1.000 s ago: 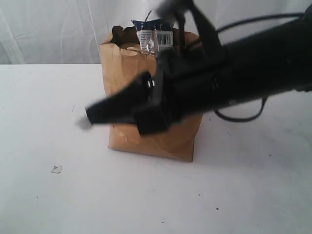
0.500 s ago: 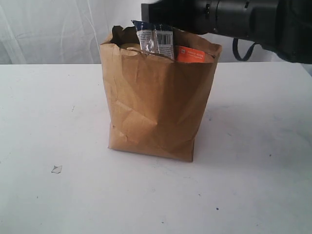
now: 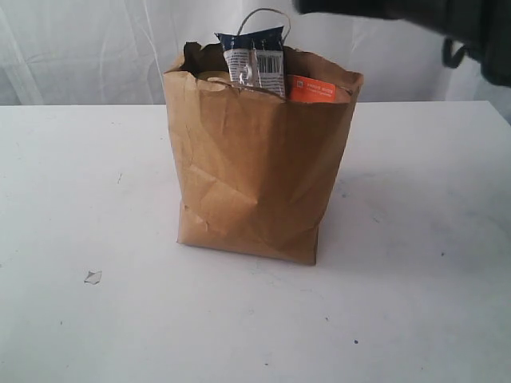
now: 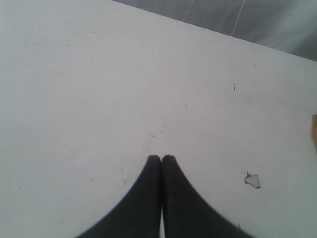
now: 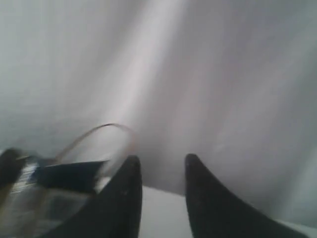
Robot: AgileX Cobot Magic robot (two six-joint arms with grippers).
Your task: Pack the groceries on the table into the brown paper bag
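Observation:
The brown paper bag stands upright in the middle of the table. A long navy packet pokes out of its ragged rim, with the orange label of a brown pouch beside it and a yellow lid just inside. One paper loop handle rises behind the packet. My right arm is a dark blur above and to the right of the bag. My right gripper is open and empty, close to the navy packet and the handle. My left gripper hangs shut and empty over bare table.
A small pale scrap lies on the table at the front left, and the same scrap shows near my left gripper. A white curtain hangs behind the table.
My right arm has swung from in front of the bag up to the top right. Its jaws have parted. The loop handle now shows.

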